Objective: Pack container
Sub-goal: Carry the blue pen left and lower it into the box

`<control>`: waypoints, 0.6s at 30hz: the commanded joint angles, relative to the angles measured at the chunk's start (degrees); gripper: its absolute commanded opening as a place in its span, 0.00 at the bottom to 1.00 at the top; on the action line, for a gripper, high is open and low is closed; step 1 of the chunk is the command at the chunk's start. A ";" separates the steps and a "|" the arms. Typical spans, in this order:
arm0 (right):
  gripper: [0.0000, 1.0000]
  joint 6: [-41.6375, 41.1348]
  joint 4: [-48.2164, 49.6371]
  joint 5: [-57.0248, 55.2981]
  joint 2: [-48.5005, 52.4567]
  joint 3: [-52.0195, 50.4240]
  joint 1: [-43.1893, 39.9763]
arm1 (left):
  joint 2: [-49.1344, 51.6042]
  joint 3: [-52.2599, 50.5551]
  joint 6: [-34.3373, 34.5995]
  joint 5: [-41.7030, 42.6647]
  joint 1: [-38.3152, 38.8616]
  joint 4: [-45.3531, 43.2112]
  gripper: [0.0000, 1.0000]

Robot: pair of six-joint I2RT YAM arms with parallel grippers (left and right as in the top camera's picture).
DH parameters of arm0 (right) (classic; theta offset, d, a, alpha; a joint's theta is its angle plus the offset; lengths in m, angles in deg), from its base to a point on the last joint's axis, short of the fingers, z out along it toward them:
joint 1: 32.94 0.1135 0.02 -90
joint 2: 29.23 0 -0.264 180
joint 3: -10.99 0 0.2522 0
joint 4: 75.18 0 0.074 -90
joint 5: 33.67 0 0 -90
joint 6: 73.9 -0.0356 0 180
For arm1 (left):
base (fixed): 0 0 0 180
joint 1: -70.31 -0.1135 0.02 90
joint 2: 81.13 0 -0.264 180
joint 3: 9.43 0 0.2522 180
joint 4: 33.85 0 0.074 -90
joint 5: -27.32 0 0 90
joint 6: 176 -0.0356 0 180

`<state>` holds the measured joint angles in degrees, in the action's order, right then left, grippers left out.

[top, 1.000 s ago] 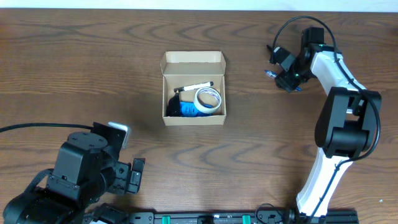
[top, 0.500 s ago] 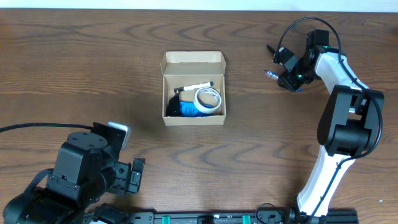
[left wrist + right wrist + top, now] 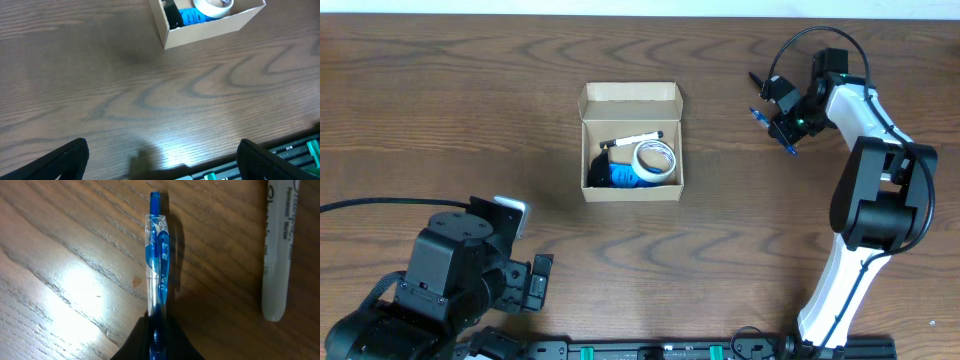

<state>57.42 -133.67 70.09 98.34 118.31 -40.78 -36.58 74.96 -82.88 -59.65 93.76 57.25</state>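
Two pincers are to be accounted for; how are they found?
— The right gripper [image 3: 159,330] is pressed together on a blue pen [image 3: 159,255], pinched low on the clear barrel, at the upper right of the overhead frame. The left gripper [image 3: 160,160] is spread wide with nothing between its fingers, down at the lower left

Where is the container placed?
— The container [image 3: 632,95] is set upper centre in the overhead view, well apart from both arms, with its flap lid folded back along the top edge. A white tape roll [image 3: 653,158], a black marker [image 3: 638,138] and something blue [image 3: 618,176] are already laid inside. Another marker [image 3: 276,250] is seen on the table beside the pen in the right wrist view

How is the box expected to handle?
— It is judged light, so it could be nudged across the smooth wood by a careless touch. The thin card walls are likely to bow if squeezed mid-span, and more stiffness is to be expected near the corners

Where should it be taken hold of?
— For shutting, the free edge of the flap is best pushed or pinched near its middle. For steadying, a side wall can be gripped over the rim close to a corner. The pen, being slick hard plastic, is better lowered into the box than dropped
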 commanded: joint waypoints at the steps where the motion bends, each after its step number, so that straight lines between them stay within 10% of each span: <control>1: 0.01 -5.97 -0.52 0.13 0.87 1.40 1.86 | -0.04 0.79 -0.37 -0.02 -0.17 0.02 0.95; 18: 0.02 0.28 -4.42 0.70 -20.35 15.47 23.26 | -0.04 0.79 -0.37 -0.02 -0.17 0.02 0.95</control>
<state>53.29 -137.74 69.96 79.67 133.50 -21.59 -36.58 74.96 -82.88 -59.65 93.76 57.23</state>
